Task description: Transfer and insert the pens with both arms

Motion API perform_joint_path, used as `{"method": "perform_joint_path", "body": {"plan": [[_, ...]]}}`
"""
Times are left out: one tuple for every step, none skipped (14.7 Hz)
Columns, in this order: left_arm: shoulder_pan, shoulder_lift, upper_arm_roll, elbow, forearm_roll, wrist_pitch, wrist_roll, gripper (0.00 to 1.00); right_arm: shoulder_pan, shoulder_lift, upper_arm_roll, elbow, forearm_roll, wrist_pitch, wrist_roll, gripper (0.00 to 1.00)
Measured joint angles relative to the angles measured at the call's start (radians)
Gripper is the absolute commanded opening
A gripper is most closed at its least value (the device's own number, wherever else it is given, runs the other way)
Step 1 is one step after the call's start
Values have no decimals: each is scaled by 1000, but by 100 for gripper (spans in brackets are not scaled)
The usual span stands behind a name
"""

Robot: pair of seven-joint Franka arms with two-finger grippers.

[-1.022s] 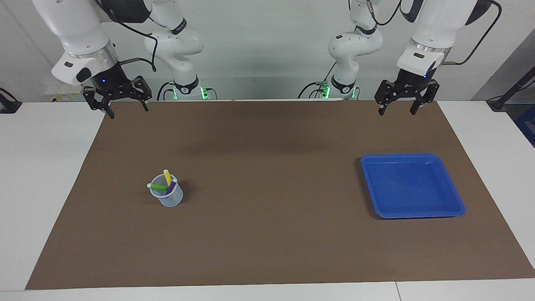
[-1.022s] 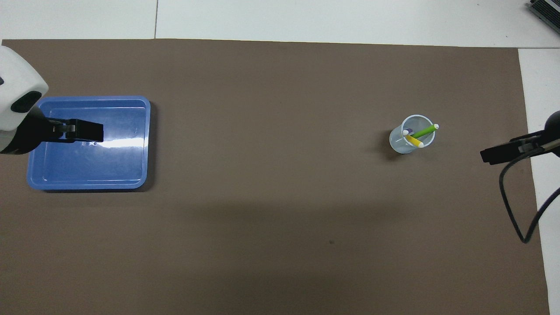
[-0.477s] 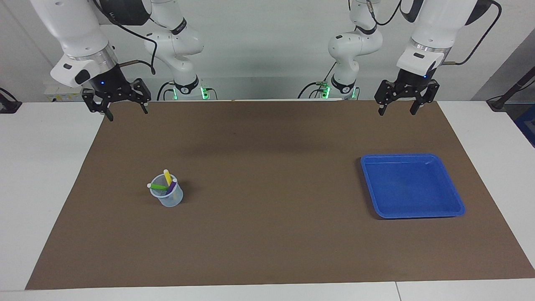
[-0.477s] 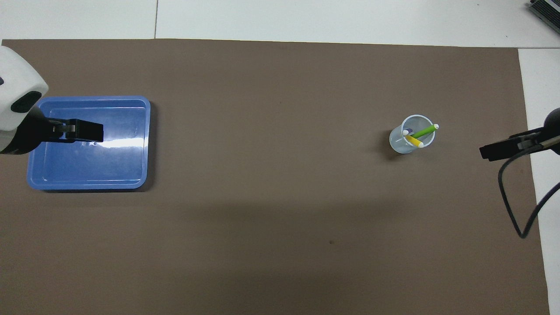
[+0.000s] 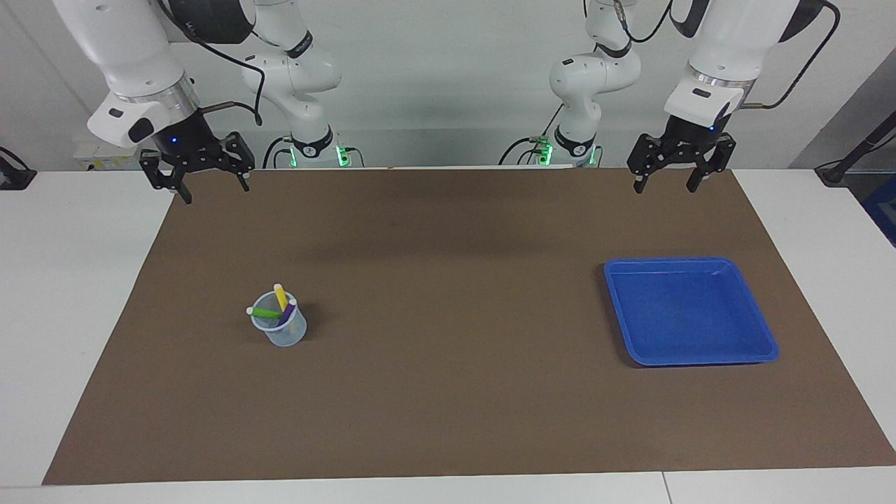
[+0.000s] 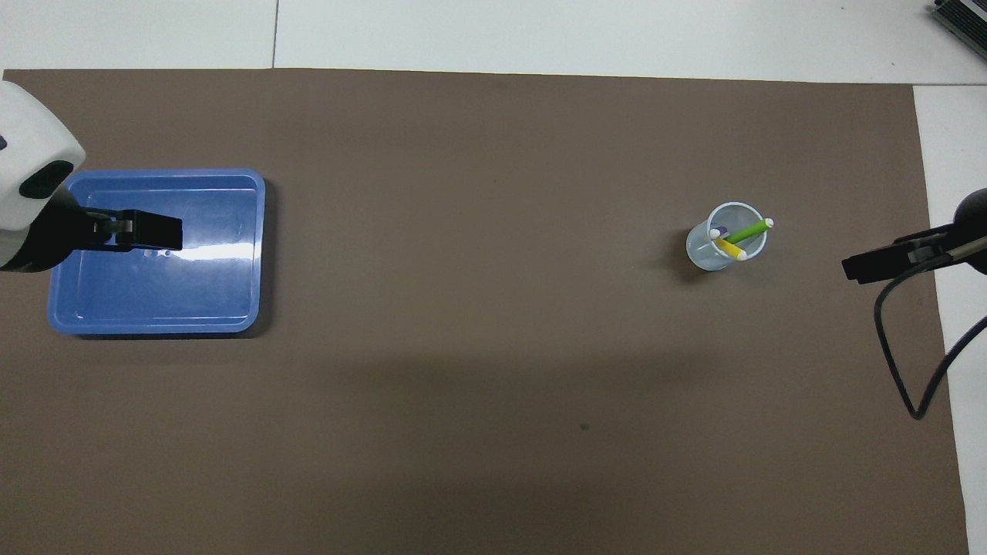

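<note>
Three pens (image 5: pixel 277 305) in a clear cup (image 5: pixel 281 329), leaning, long axes steeply upward, on the counter (image 5: pixel 448 392) well below and forward of the right end effector (image 5: pixel 207 187), jaws wide, empty, the closer one. Left end effector (image 5: pixel 667 180) equally open, empty, waiting high above the counter's robot-side edge, blue tray (image 5: pixel 763 336) below and forward.

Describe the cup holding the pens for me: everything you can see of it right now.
The cup is small, clear and pale bluish, apparently plastic, tapering toward its base. It stands upright on the brown mat toward the right arm's end of the table, apart from the blue tray. Three pens lean inside, tips above the rim: green pen, yellow pen, purple pen. Only the mat and pens touch it; no gripper is near.
</note>
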Motion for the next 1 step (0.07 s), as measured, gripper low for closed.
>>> {"method": "perform_joint_path", "body": {"plan": [[0,0,0,0,0,0,0,100,0,0,0,0,0,0,0,100]]}}
